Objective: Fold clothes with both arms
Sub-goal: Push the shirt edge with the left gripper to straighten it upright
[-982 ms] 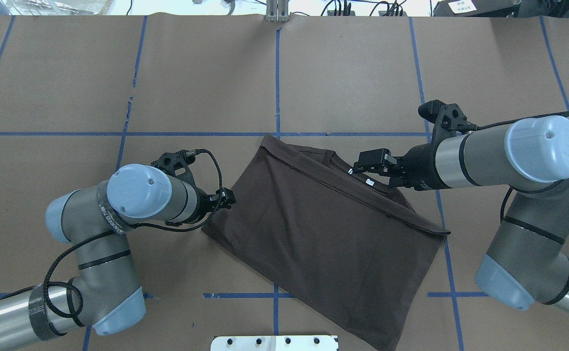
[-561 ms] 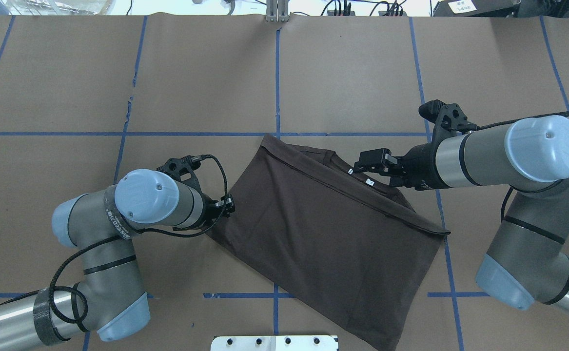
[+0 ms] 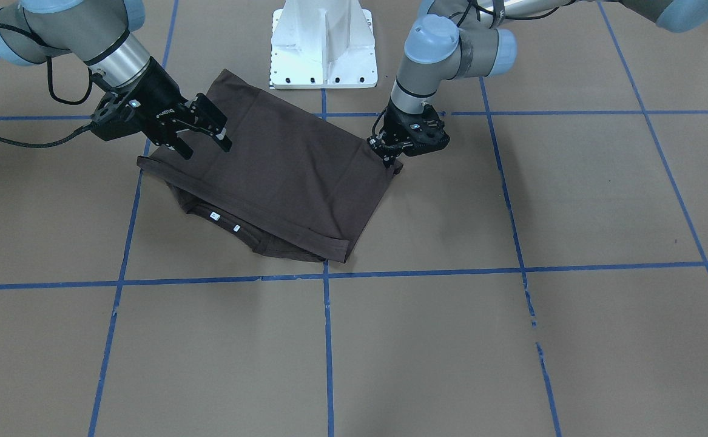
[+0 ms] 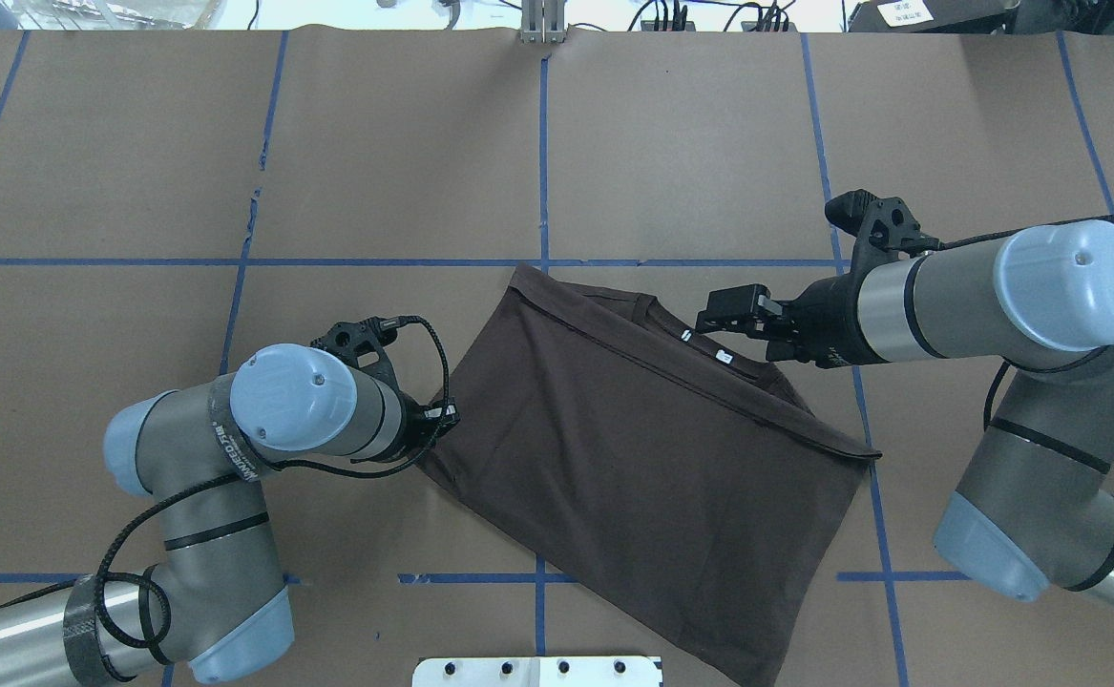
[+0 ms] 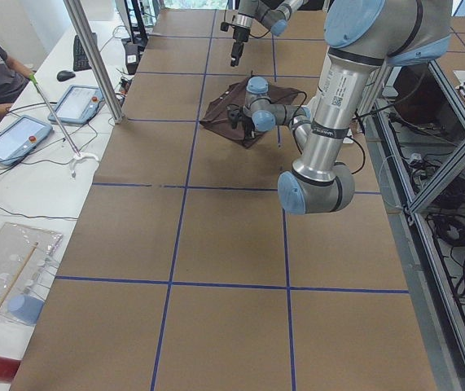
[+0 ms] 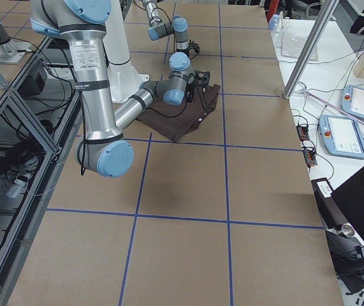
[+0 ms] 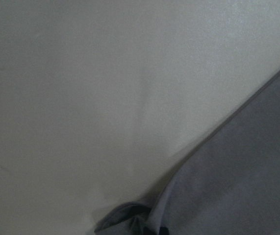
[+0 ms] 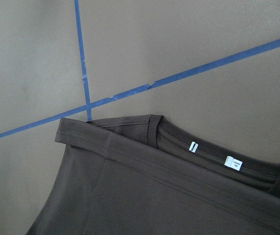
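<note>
Motion at centre-left: left gripper (image 4: 444, 414), pinching the T-shirt (image 4: 652, 477) corner, has only just closed on it; right gripper (image 4: 719, 313) hovers, jaws spread.

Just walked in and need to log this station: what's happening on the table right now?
Two robot arms are working on one dark brown T-shirt, which lies folded into a rough rectangle on the paper-covered table. The left tool is down at the shirt's side corner, where the cloth bunches a little. It has pinched the cloth. The right tool hangs open over the collar end, holding nothing.
</note>
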